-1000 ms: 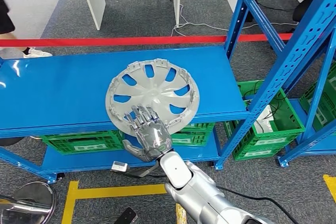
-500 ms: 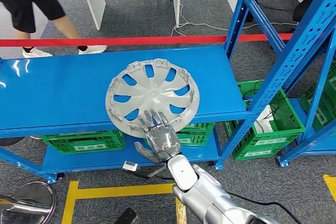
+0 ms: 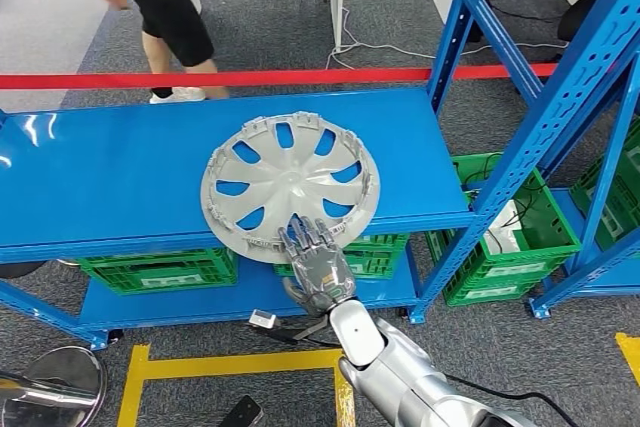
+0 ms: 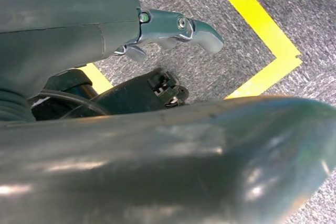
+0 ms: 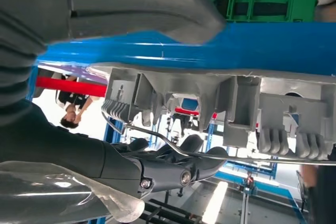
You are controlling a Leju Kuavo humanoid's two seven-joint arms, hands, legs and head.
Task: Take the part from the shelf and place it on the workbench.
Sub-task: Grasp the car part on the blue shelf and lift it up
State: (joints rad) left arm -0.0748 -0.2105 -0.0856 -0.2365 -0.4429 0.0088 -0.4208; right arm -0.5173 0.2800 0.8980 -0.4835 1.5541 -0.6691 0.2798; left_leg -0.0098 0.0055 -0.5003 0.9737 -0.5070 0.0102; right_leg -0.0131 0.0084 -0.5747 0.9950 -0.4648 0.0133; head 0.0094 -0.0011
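Right hand (image 3: 317, 265) at the 6 o'clock rim of the silver wheel cover (image 3: 290, 185), fingers (image 3: 306, 234) spread flat over the rim edge, thumb off to the side below the shelf lip; a firm grip cannot be told. Wheel cover lies flat on the blue shelf (image 3: 113, 172), near edge overhanging it. Right wrist view gives the underside: rim clips and wire ring of the wheel cover (image 5: 245, 103), dark fingers (image 5: 174, 166) beside them. Left hand (image 4: 118, 30) over grey carpet and yellow floor tape (image 4: 257, 30), fingers straight, holding nothing, mostly blocked by its own blurred cover. Green crates (image 3: 162, 269) under the shelf. A person (image 3: 162, 7) at 11 o'clock, cut off by the frame.
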